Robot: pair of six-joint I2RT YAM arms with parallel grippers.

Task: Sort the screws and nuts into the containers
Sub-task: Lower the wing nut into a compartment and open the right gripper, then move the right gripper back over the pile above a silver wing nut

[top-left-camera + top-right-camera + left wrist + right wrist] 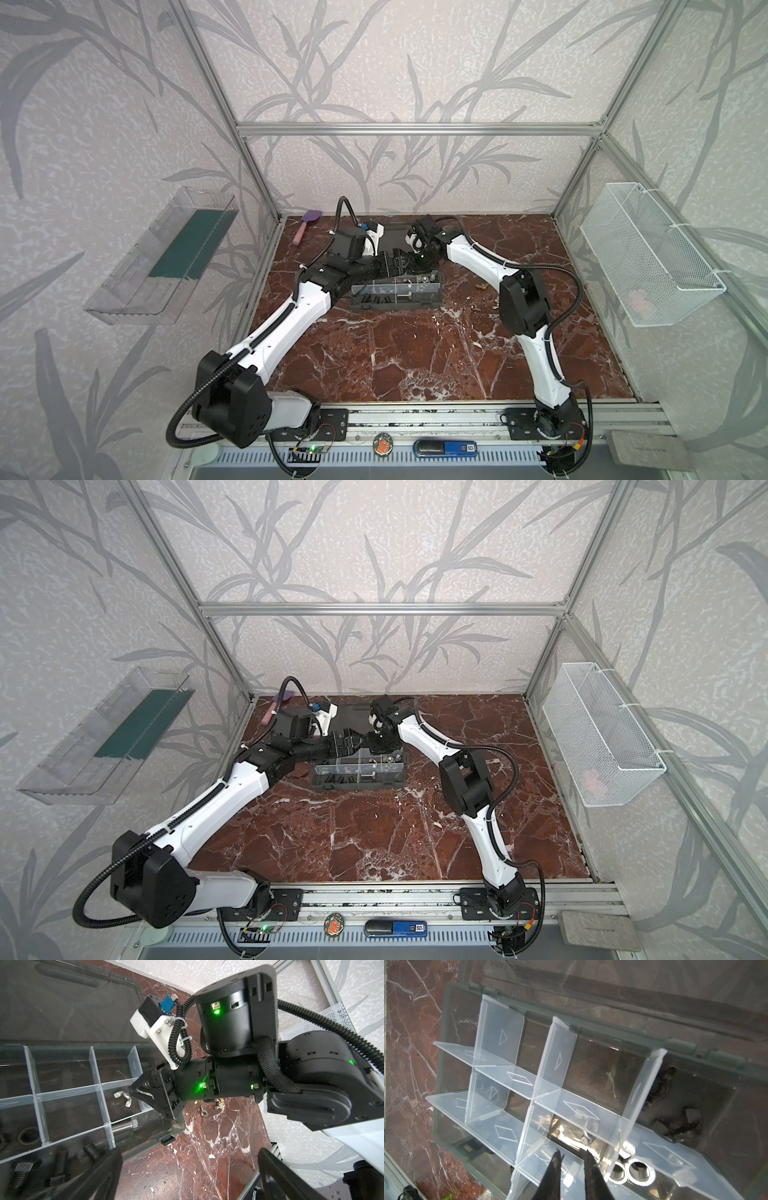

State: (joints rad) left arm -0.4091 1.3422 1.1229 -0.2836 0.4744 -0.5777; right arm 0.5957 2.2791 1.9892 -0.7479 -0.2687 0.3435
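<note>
The dark grey organizer case [395,305] lies open mid-table, its containers split by clear dividers [556,1059]. My right gripper [572,1151] hangs over one compartment, tips slightly open with nothing between them. A silver wing nut [122,1098] lies on that compartment's floor just past the tips. Silver hex nuts [639,1172] fill a neighbouring compartment, black screws [60,1161] another, and a silver bolt [123,1126] a third. My left gripper [189,1178] is wide open and empty beside the case's corner, above bare marble. In both top views the two grippers [395,264] [376,744] meet over the case's back edge.
Loose fasteners lie on the marble right of the case, among them a brass wing nut [219,1103] and a silver one [203,1112]. The case lid [395,235] lies flat behind. A purple spatula [305,226] sits at the back left. A mesh basket [648,257] and clear tray [166,257] hang on the side walls.
</note>
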